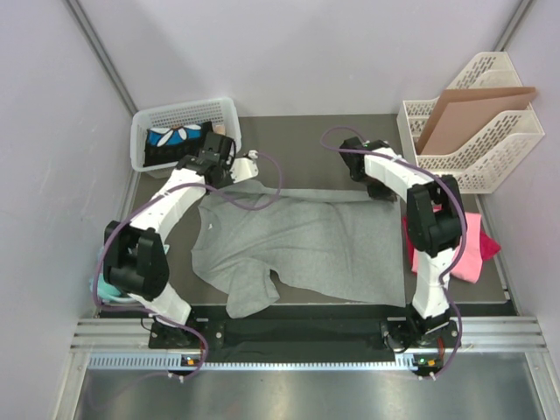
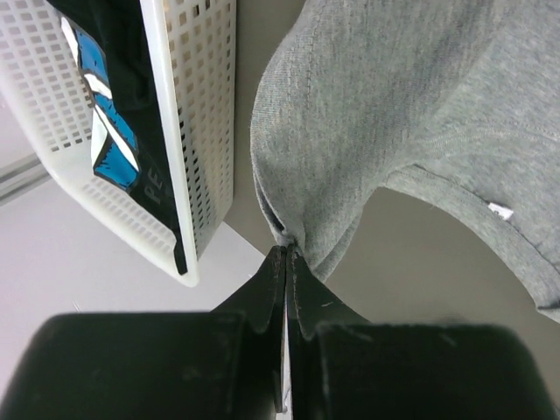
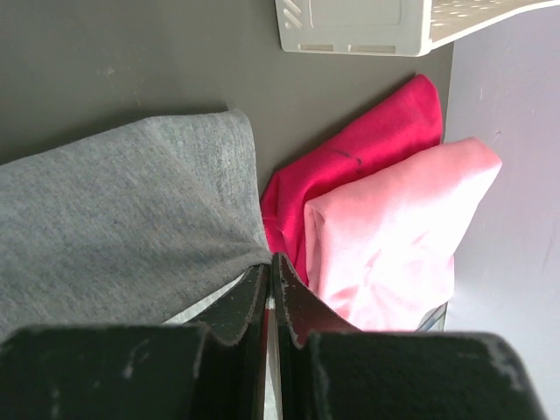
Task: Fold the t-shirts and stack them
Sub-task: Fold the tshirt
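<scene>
The heather grey t-shirt (image 1: 297, 245) lies spread over the dark mat between the arms, one sleeve hanging toward the near edge. My left gripper (image 1: 229, 175) (image 2: 286, 250) is shut on its far left corner, grey cloth (image 2: 394, 105) pinched at the fingertips. My right gripper (image 1: 378, 188) (image 3: 269, 259) is shut on the far right corner, the grey fabric (image 3: 122, 219) fanning out from its tips. A magenta t-shirt (image 3: 367, 149) and a bright pink t-shirt (image 3: 394, 236) lie folded together at the right (image 1: 472, 249), behind the right arm.
A white basket (image 1: 184, 131) (image 2: 206, 131) holding dark and blue clothing stands at the back left, close to the left gripper. A white file rack (image 1: 477, 149) (image 3: 350, 22) with a brown cardboard sheet (image 1: 468, 118) stands at the back right. Grey walls close in on both sides.
</scene>
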Controlling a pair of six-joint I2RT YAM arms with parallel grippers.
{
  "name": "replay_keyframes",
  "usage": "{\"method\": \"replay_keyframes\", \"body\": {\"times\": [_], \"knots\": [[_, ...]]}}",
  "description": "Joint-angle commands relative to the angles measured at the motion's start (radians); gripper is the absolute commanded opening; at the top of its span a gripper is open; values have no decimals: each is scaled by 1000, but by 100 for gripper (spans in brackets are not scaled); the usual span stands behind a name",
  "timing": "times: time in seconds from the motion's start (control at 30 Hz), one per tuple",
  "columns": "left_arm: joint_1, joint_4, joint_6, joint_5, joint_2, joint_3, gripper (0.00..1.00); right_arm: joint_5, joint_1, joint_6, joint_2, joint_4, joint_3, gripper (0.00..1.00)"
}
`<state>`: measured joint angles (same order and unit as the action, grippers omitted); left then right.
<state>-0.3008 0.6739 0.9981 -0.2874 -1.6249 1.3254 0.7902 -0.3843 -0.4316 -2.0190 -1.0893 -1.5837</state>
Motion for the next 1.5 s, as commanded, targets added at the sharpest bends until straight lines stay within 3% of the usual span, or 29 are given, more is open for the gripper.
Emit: {"method": "replay_keyframes", "body": {"times": [0.0,0.3,0.4,0.43,0.47,0.53,0.63,0.8,0.97,1.13,1.47], "knots": [[2,10,22,-24,95,-34,1,34,-25,-15,89,-27,8,2],[-34,163,-21,-2,263,-210,6,-60,-73,-47,180,-9,203,12],[-46,225,-47,24,321,-278,28,-106,-76,-58,209,-1,257,28],[-46,236,-49,31,347,-291,52,-115,-77,-61,216,6,274,43],[-46,234,-53,33,359,-323,65,-137,-76,-58,221,12,277,50],[-44,225,-49,28,379,-348,82,-152,-76,-52,215,16,263,64],[-46,219,-49,8,387,-339,85,-161,-71,-59,201,-9,193,70],[-46,124,-38,1,350,-235,85,-193,-53,-59,184,29,58,68],[-44,-66,-131,16,182,-131,84,-316,-2,-68,86,95,2,58],[-44,-65,-246,39,-68,1,78,-350,4,-70,10,134,20,45],[0,-37,-325,94,-291,156,74,-368,36,-52,-20,203,77,37]]}}
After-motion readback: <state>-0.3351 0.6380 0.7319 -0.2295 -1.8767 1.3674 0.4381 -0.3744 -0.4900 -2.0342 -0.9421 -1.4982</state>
